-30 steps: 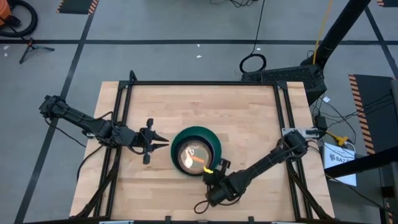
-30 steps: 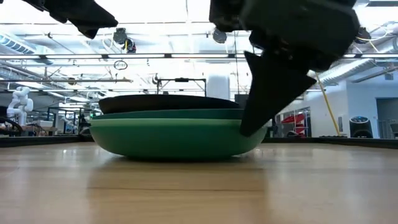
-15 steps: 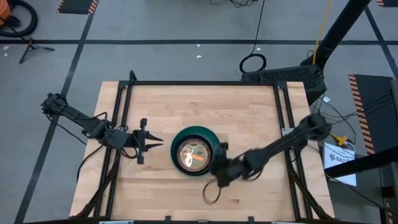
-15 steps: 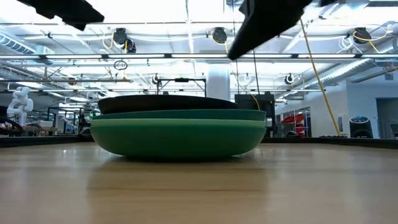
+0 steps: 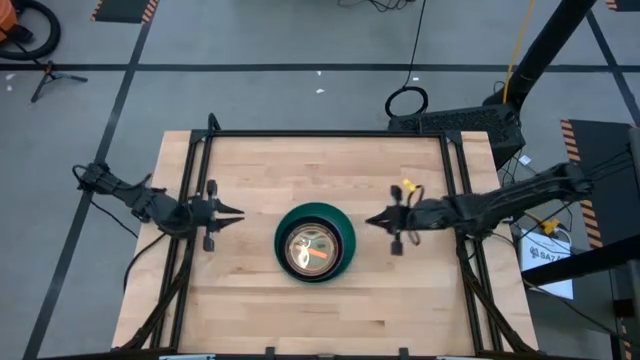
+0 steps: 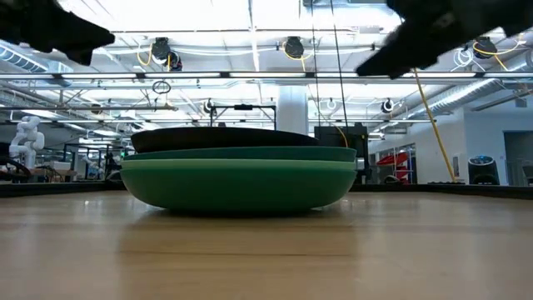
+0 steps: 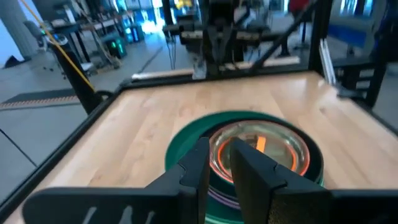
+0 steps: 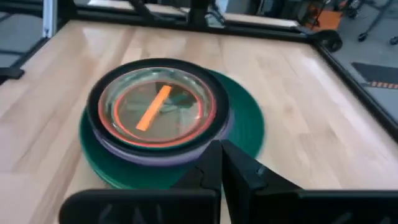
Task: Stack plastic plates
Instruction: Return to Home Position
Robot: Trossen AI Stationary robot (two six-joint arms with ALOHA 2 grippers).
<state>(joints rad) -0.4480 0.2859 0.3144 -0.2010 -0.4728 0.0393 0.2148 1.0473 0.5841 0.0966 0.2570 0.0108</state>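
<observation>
Plastic plates [image 5: 315,243]: single stack at centre of table [image 5: 300,165], green at base, small clear/orange on top. High view: right gripper [image 5: 371,221], close against the stack 1 s ago, is now well clear to its right. Left gripper [image 5: 238,213] has also backed off to the left. Low view: stack sits level, nothing touching it. L wrist view: fingers [image 7: 196,165] narrow gap, empty. R wrist view: fingers [image 8: 239,174] closed together, empty. Assessment: stacking appears complete; arms retracting to home.
</observation>
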